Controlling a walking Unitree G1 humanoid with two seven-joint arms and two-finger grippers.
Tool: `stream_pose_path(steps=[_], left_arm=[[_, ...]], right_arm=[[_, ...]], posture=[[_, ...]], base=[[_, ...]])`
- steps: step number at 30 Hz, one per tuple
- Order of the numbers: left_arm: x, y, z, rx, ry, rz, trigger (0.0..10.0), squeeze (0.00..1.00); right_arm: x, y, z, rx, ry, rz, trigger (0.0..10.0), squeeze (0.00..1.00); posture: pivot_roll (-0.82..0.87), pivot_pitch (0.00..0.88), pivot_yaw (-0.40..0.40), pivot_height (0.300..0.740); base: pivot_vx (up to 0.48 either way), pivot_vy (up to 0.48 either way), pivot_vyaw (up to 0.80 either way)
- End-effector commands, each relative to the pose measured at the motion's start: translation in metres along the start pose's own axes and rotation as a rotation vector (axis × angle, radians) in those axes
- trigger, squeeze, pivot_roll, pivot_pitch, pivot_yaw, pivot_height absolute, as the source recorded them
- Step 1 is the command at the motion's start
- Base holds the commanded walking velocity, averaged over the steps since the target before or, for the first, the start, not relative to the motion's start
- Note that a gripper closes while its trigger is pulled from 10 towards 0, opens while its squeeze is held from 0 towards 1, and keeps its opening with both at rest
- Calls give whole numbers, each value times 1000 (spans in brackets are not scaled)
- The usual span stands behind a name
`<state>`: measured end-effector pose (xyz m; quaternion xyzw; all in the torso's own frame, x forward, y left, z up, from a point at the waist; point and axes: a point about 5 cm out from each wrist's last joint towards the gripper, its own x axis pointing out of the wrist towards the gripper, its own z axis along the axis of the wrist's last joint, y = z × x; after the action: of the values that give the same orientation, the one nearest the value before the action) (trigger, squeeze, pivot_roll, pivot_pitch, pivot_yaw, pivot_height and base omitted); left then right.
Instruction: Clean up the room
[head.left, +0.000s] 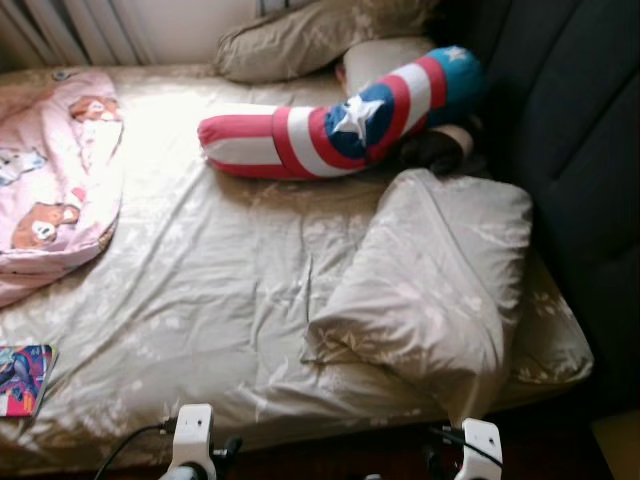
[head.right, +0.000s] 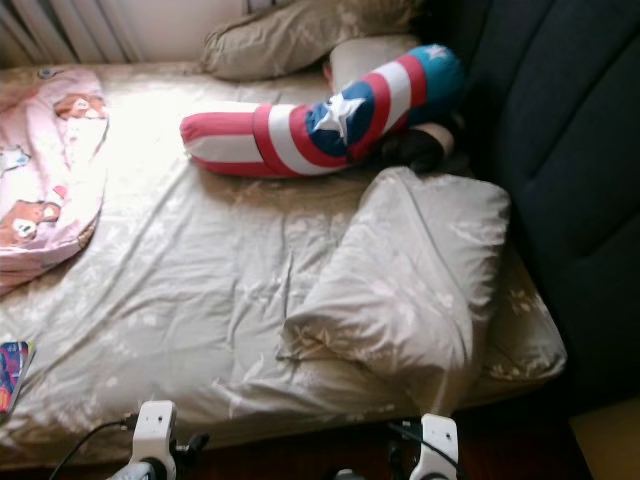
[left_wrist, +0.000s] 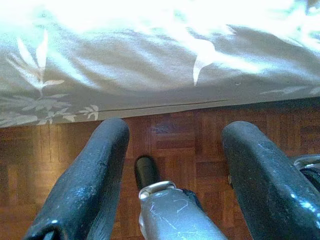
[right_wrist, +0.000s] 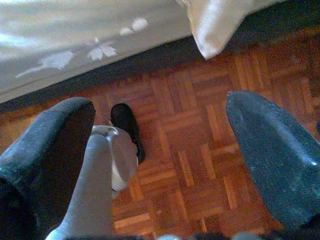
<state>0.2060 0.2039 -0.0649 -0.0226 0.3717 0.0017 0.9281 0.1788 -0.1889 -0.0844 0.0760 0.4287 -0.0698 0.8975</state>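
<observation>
A bed (head.left: 230, 300) with a rumpled beige leaf-print sheet lies in front of me. On its near right side lies a beige pillow (head.left: 430, 280), sagging over the front edge. Across the far middle lies a red, white and blue star-patterned bolster (head.left: 340, 125). A pink cartoon-print blanket (head.left: 55, 180) is bunched at the left. A colourful book (head.left: 22, 378) rests at the near left corner. My left gripper (left_wrist: 175, 132) hangs open over the parquet floor by the bed's edge. My right gripper (right_wrist: 160, 105) is open too, with nothing between its fingers.
Another beige pillow (head.left: 300, 35) and a pale cushion (head.left: 385, 58) sit at the far end. A dark padded headboard (head.left: 570, 150) runs along the right. Parquet floor (right_wrist: 200, 150) lies below the bed's edge. My wrists (head.left: 192, 440) show at the bottom.
</observation>
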Motion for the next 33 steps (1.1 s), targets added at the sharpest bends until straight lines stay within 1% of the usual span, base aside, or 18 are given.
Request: stream_pose_path(steps=[1,5,15,22,33], left_arm=[[-3,1,-12,0,44,5,10000,0],[-3,1,-11,-1,43,5,10000,0],[-3,1,-11,-20,39,11,10000,0],[-3,1,-11,-21,41,15,10000,0],[-1,1,-5,-88,7,32,10000,0]], right_arm=[[-2,-4,-5,18,14,-15,10000,0],[-2,-4,-5,23,17,-15,10000,0],[-2,-4,-5,16,17,-12,10000,0],[-2,-4,-5,19,5,-10,10000,0],[-2,-4,-5,19,1,2,10000,0]], posture=[[4,172,-20,740],[5,172,-21,740],[8,175,-20,740],[8,179,-22,740],[3,168,-24,740]], base=[[0,-420,0],[0,-419,-497],[0,0,-690],[0,0,0],[0,0,0]])
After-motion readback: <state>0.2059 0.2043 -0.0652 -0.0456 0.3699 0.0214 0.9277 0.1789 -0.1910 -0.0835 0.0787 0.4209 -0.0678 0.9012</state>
